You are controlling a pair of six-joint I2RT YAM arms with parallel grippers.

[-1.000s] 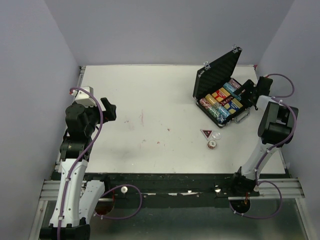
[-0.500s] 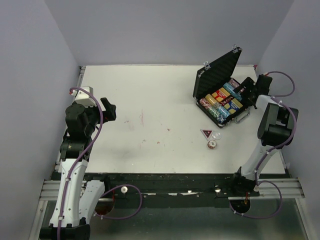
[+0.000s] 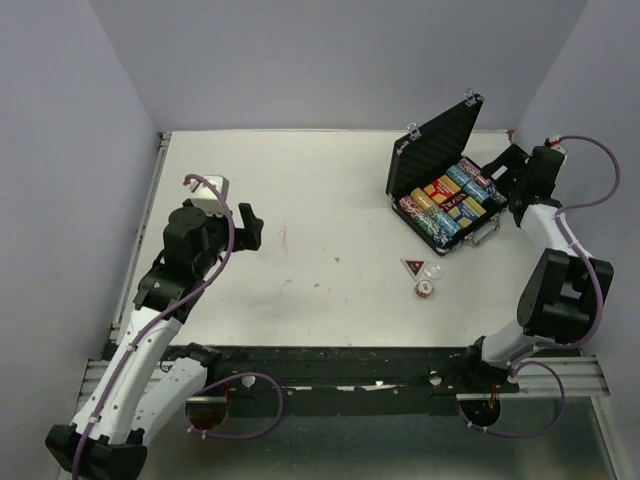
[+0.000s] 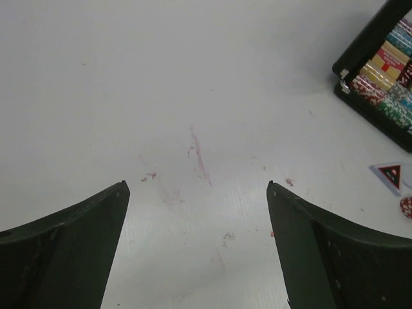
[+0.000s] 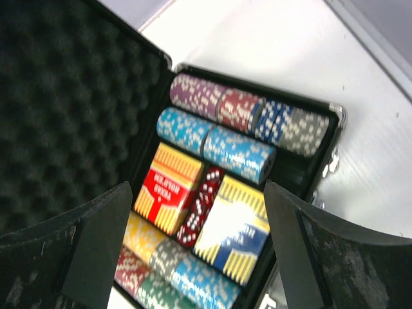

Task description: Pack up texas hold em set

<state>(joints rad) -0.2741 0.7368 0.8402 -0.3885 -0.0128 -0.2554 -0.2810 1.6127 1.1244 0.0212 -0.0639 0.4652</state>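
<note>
Right gripper (image 5: 196, 188) hangs open above the case (image 3: 437, 150). Reaching the chip stack (image 3: 424, 289) beside the case needn't knock its lid (image 5: 64, 96) shut.

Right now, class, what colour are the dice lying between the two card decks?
Dice: dark red, white pips; clearest in the right wrist view.

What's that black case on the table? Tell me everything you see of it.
The black case lies open at the far right of the table, its ribbed lid propped up and lined with dark bumpy foam. Silver corners, a handle in front. Inside: rows of coloured chips, two card decks, red dice.
</note>
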